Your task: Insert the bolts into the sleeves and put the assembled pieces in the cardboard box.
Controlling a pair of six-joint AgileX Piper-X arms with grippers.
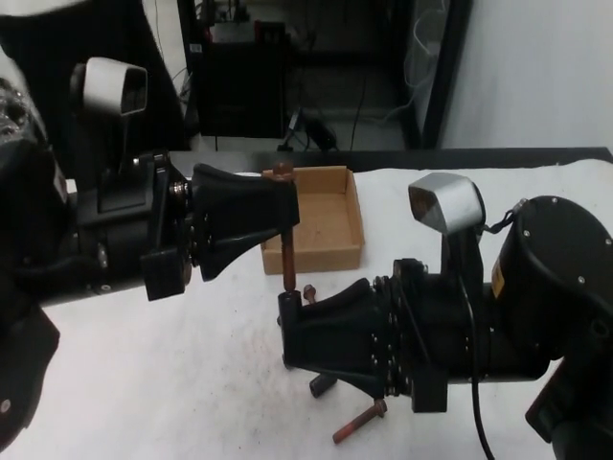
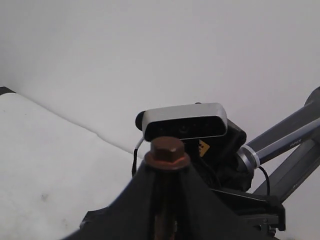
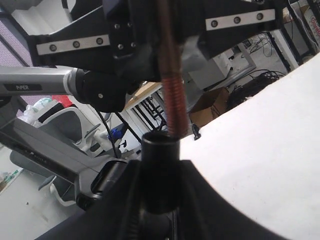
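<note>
High view. The left gripper (image 1: 286,213), at 9 o'clock of the frame, is clamped on a rusty bolt (image 1: 288,264), which stands upright with its head up. At 6 o'clock of it, the right gripper (image 1: 286,321) grips a black sleeve (image 1: 285,302) directly under the bolt's lower end. The cardboard box (image 1: 330,251) sits on the white bench (image 1: 172,383) at 12 o'clock of the right gripper, just behind the bolt. A loose bolt (image 1: 360,423) lies flat at 5 o'clock of the right gripper, with a dark short piece (image 1: 322,384) near it.

Left wrist view. We see the bolt's hex head (image 2: 169,152) standing out above the left gripper's (image 2: 167,205) black fingers (image 2: 132,205), which press on the shank from both sides. Beyond it is the other arm's silver camera (image 2: 182,122).

Right wrist view. The sleeve (image 3: 160,172) stands upright, pinched between the right gripper's (image 3: 160,215) fingers. The bolt's threaded shank (image 3: 172,95) comes down from the left gripper (image 3: 150,35) to the sleeve's mouth. We cannot tell whether the tip is inside.
</note>
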